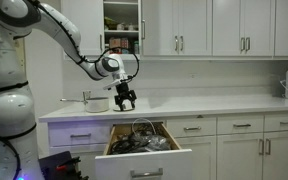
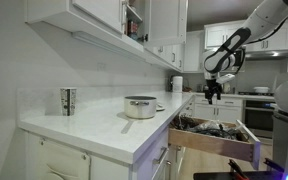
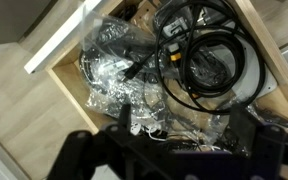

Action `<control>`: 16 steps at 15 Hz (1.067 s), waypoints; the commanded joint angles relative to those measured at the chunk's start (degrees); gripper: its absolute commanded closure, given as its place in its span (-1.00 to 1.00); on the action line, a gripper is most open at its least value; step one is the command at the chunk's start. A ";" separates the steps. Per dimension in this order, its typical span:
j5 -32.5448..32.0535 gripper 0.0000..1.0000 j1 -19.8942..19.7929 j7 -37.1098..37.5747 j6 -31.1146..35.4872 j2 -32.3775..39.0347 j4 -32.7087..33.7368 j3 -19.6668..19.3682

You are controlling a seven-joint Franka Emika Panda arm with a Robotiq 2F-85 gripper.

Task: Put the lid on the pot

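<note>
Silvery pot (image 1: 98, 103) sits on the counter (image 1: 214, 104); your gripper (image 1: 125, 103) hangs near it over the open drawer (image 1: 149, 162) of tangled cables (image 1: 139, 140), jaws spread wide and empty.

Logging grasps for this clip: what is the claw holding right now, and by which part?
Nothing visible: the claw hangs over the open drawer, fingers apart in the wrist view, only cables showing between them.

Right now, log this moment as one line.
end effector open, above open cable-filled drawer | pot on counter | lid not visible
</note>
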 commanded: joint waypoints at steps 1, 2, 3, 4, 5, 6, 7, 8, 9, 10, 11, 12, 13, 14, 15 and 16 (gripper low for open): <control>-1.55 -1.00 1.08 -3.02 2.43 5.48 5.39 0.48; -1.31 -1.00 1.41 -4.08 3.29 6.56 6.46 0.50; -0.93 -1.00 1.76 -5.29 4.60 7.95 7.60 0.45; -0.76 -1.00 2.04 -6.25 5.41 9.01 8.70 0.52; -0.49 -1.00 2.32 -7.51 6.27 10.29 9.85 0.53; -0.47 -1.00 2.66 -8.62 6.78 11.54 11.17 0.71; -0.32 -1.00 2.94 -9.79 7.12 12.68 12.44 0.85; -0.17 -1.00 3.33 -11.00 7.32 13.80 13.78 1.07; -0.18 -1.00 3.60 -12.16 7.37 14.76 15.01 1.29; 0.04 -1.00 3.96 -13.60 7.30 15.69 16.34 1.58; 0.33 -1.00 4.22 -14.89 7.31 16.61 17.66 1.89; 0.90 -1.00 4.49 -16.46 7.34 17.36 18.93 2.34; 1.61 -1.00 4.75 -18.17 7.73 18.07 20.04 2.68; 2.62 -1.00 4.92 -20.01 8.28 18.83 21.10 3.12; 3.57 -1.00 5.09 -21.62 8.40 19.46 22.10 3.53; 4.46 -1.00 5.23 -23.32 8.54 20.17 23.12 4.04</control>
